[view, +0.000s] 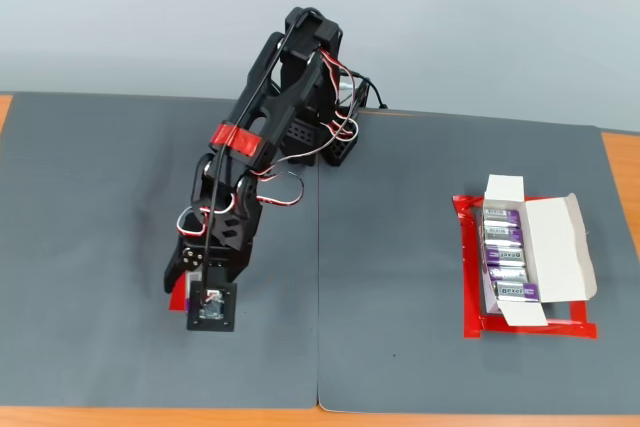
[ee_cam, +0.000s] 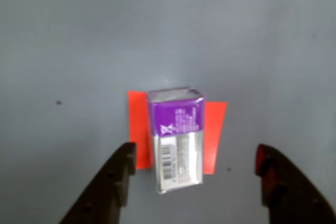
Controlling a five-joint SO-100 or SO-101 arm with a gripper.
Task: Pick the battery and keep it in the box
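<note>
Wrist view, nearest first: two dark gripper [ee_cam: 191, 169] fingers rise from the bottom edge, one [ee_cam: 113, 182] at lower left, the other at lower right w/ a red patch on its inner tip. They stand wide apart, released, holding nothing. Between them, slightly left of centre, lies the battery [ee_cam: 176, 139]: purple upper half, silver-grey lower half w/ a pale label and barcode. Its long axis runs up-down in the frame. The left finger's tip is just beside its lower left edge; the right finger is well apart from it. The battery rests on a flat red tape patch [ee_cam: 214, 136], which shows on both sides of it. Under all that is a grey mat [ee_cam: 68, 45] w/ a few dark specks.

Fixed view: a wooden table edge [view: 150, 415] shows along the bottom of the frame. On it lie two grey mats side by side. The black arm [view: 255, 137] w/ red bands and white cables reaches from its base at upper centre down toward the lower left, its head hiding the battery. At lower right, well apart from the arm, the box [view: 555, 247] sits open on a red tape outline [view: 470, 287], white flaps folded out. Inside it a row of identical purple and silver batteries [view: 505, 247] lies packed touching. Behind the mats is a pale wall [view: 500, 17].
</note>
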